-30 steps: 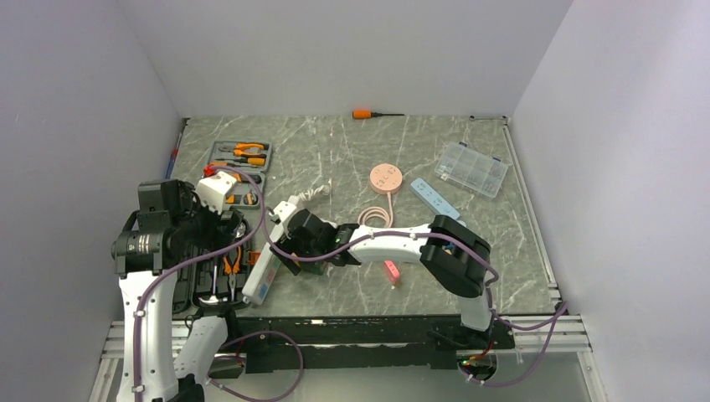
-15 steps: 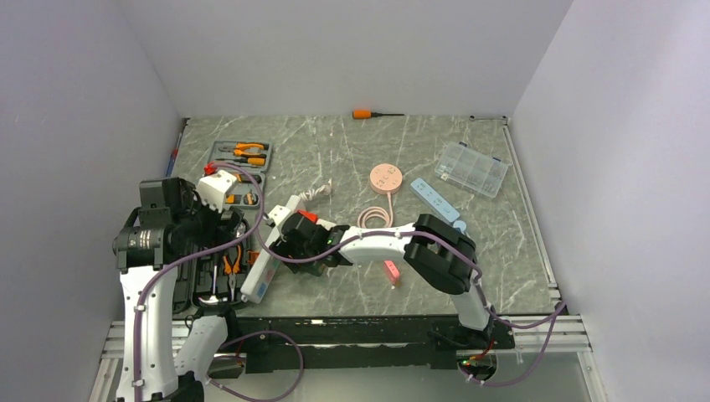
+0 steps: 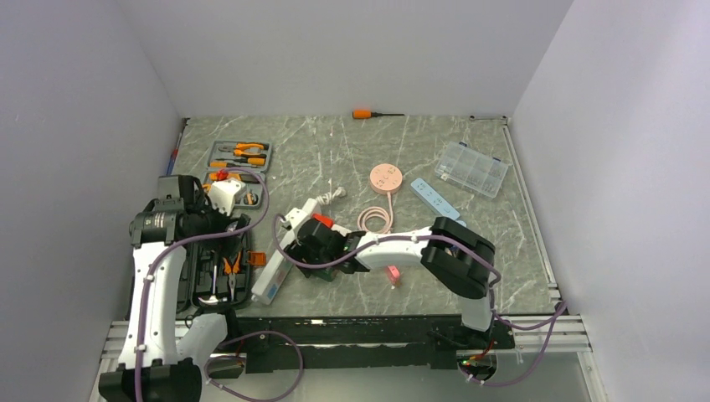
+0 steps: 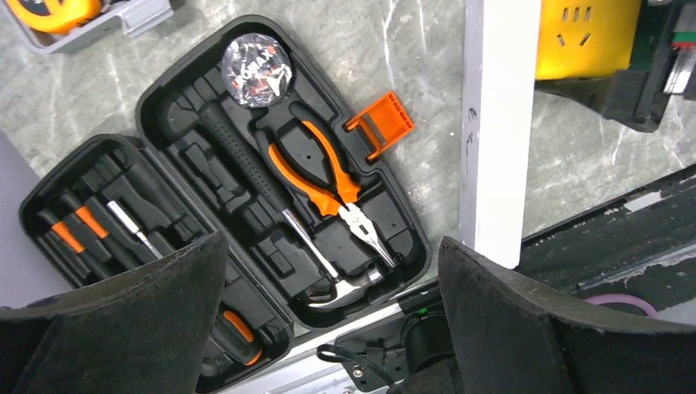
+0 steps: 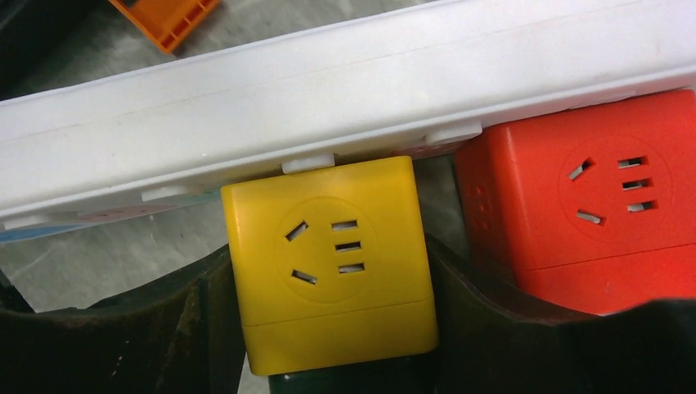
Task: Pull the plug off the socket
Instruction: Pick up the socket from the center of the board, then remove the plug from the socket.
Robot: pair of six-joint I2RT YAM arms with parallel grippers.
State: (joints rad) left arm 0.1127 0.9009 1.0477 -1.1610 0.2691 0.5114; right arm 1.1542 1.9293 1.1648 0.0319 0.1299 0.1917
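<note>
Right tool [image 5: 328,287]: clenched on glossy yellow plastic cube plug [image 5: 328,238], dark pads [image 5: 164,336] flat against two opposite sides. Plugged into long white rectangular power strip [image 5: 328,107], lying slantwise on grey marbled counter [image 3: 335,155], toward front edge, left of middle. In next outlet, red plastic cube plug [image 5: 591,189], right beside the held one, close to one pad. Probably rigid, light, slick-faced; rounded edges, so best taken on flat sides, close to the strip. Likely tight on its pins: straight pull, no twisting. Strip also light hard plastic, smooth, may well lift along unless pinned down. Left tool [image 4: 328,246]: released, jaws wide, nothing held, hovering over open black moulded tool case [image 4: 164,107] with orange-handled pliers [image 4: 316,172]; strip's end just beside.
</note>
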